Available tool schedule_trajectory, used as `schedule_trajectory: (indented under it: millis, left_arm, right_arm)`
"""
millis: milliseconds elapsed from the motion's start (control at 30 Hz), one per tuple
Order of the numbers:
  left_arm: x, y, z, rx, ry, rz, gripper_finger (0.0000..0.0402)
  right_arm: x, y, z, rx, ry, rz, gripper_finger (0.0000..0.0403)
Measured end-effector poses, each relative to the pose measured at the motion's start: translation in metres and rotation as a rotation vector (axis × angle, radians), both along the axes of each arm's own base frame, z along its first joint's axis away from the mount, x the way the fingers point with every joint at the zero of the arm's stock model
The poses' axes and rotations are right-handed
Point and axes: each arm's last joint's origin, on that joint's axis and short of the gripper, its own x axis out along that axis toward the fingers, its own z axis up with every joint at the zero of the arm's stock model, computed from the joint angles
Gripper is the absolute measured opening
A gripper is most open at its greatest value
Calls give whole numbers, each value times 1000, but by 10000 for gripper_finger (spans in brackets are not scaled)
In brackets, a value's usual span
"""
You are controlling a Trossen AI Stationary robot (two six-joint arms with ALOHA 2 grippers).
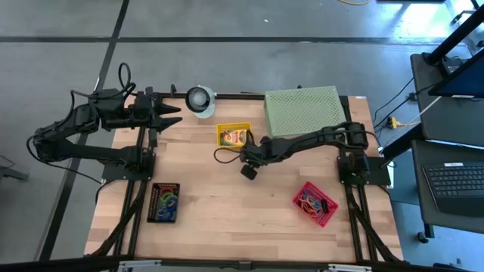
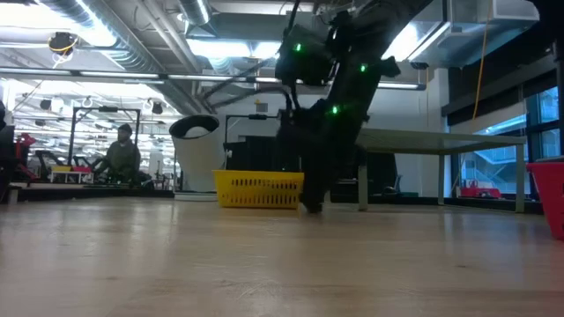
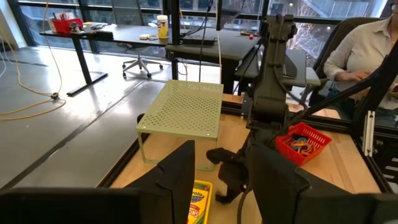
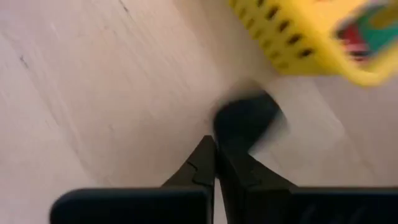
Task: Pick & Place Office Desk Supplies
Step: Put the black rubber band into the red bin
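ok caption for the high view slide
Right tool shut at the table beside the yellow basket; left arm waits at the far edge.

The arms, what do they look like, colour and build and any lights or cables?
Both arms are black, jointed links. Each ends in two tapered dark fingers: left gripper, right gripper. Small green lights glow on the right arm in the low view. A black cable loops above the left arm.

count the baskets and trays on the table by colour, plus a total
yellow basket: 1
red basket: 1
black tray: 1
total: 3
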Motion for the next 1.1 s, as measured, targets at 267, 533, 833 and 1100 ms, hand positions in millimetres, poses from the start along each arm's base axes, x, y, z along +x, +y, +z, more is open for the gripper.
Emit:
schedule_trajectory:
  millis: [267, 533, 833, 1100]
  left_arm:
    - [0, 0, 0, 0, 0, 0, 141]
    - [0, 0, 0, 0, 0, 0, 141]
    - [0, 0, 0, 0, 0, 0, 141]
    - [0, 0, 0, 0, 1, 0, 141]
  right_arm:
    - [-5, 17, 39, 115, -114, 58, 3]
    - [-33, 59, 82, 211, -125, 101, 1]
    - [-102, 114, 127, 178, -56, 78, 1]
    - [-190, 152, 107, 293, 49, 6, 0]
